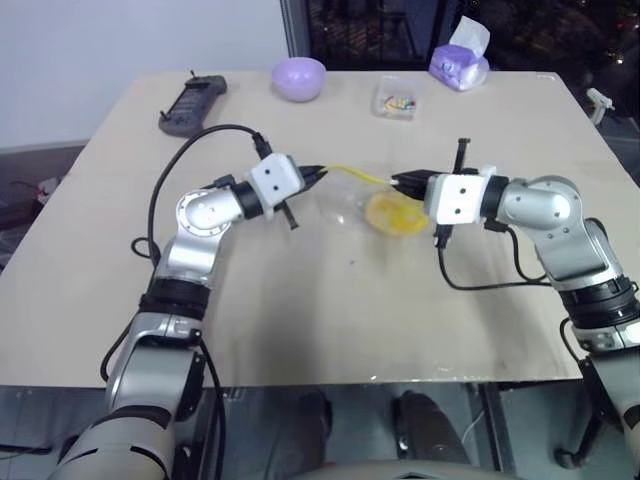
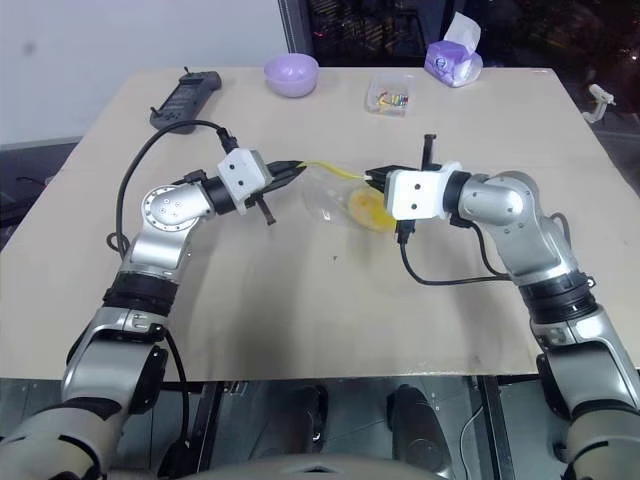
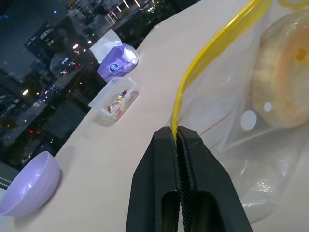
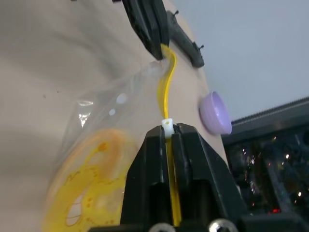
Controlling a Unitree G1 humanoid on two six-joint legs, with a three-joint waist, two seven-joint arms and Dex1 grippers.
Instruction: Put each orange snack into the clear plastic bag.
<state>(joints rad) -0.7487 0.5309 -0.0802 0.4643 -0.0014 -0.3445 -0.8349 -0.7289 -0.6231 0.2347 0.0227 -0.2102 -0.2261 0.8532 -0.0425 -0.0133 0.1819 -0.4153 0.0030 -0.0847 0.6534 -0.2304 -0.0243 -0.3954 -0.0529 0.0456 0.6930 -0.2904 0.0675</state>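
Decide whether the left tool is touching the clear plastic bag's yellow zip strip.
Touching. In the left wrist view the left tool has its two black fingers shut on the end of the yellow zip strip of the clear plastic bag.

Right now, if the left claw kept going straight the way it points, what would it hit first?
Probably the clear plastic bag, whose yellow zip strip it pinches, then the orange snack inside. Beyond that comes the right claw, though depth is unclear.

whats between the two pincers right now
The yellow zip strip of the clear plastic bag runs from the left pincer to the right pincer, with the orange snack inside below, seen from the head.
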